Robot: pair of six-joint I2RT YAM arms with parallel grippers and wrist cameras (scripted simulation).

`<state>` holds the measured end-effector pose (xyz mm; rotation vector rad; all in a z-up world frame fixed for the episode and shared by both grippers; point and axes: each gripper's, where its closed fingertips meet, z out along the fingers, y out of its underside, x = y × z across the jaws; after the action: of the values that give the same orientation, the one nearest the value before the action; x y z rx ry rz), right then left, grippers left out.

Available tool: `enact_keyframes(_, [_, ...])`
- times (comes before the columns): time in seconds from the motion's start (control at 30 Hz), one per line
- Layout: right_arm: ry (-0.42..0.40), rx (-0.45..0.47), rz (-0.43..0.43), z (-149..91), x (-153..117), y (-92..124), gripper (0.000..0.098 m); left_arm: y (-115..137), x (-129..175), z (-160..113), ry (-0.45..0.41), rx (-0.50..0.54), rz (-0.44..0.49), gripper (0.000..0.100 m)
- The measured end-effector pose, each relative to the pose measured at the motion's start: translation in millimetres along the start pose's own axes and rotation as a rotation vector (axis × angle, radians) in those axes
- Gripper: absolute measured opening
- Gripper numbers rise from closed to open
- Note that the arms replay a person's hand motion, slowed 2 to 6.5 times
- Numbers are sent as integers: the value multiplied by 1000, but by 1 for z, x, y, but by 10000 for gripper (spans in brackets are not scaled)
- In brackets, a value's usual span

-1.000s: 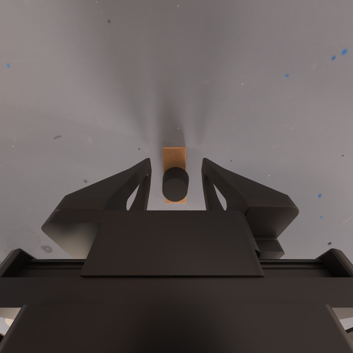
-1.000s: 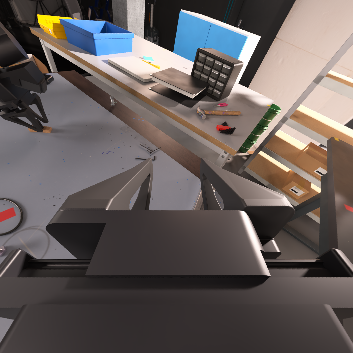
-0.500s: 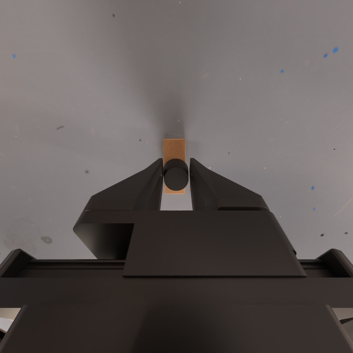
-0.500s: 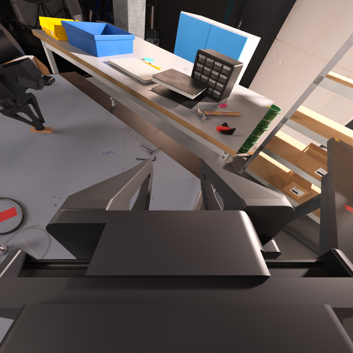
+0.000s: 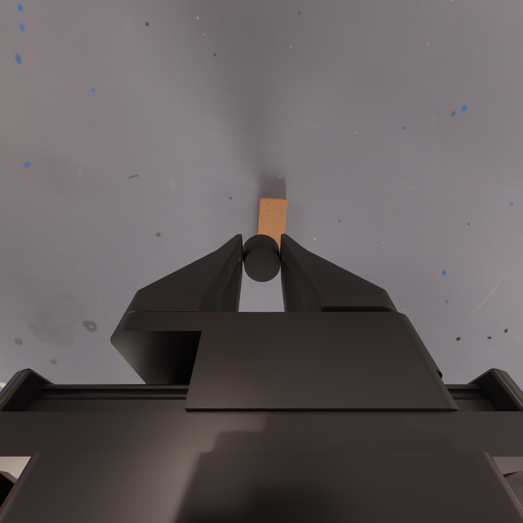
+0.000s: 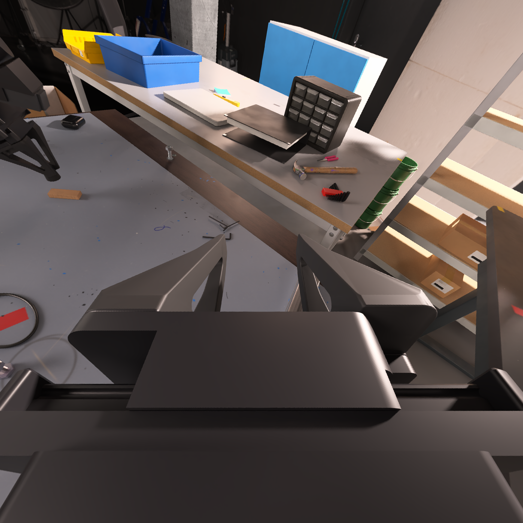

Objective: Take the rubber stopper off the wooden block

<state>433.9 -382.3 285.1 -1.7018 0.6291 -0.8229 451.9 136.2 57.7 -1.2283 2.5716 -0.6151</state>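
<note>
In the left wrist view my left gripper (image 5: 261, 254) is shut on the black cylindrical rubber stopper (image 5: 261, 264) and holds it above the grey table. The tan wooden block (image 5: 272, 216) lies flat on the table below and beyond the stopper, apart from it. In the right wrist view the wooden block (image 6: 64, 194) lies bare on the table, and the left gripper (image 6: 52, 175) hangs above and left of it with the stopper between its fingertips. My right gripper (image 6: 261, 246) is open and empty, far from the block, near the table's right edge.
A dark wooden strip (image 6: 198, 181) with a bolt (image 6: 169, 152) edges the grey table. Behind it a workbench (image 6: 254, 158) carries blue (image 6: 150, 60) and yellow bins, a drawer organiser (image 6: 322, 111), a hammer (image 6: 322, 169) and hex keys. A black ring with red tape (image 6: 14, 318) lies at the left.
My left gripper closed on the stopper, then rose with it, lifting it clear of the block. The block stays on the table. The right gripper has not moved.
</note>
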Motion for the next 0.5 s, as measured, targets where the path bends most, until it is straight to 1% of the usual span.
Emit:
enact_keyframes(0.2, [-3,0,4,0,0,1,419,-8,-3,-19,-29,36,8,223])
enact_keyframes(0.5, [-10,-10,1,3,-2,3,419,-29,-4,-54,-63,120,25,223])
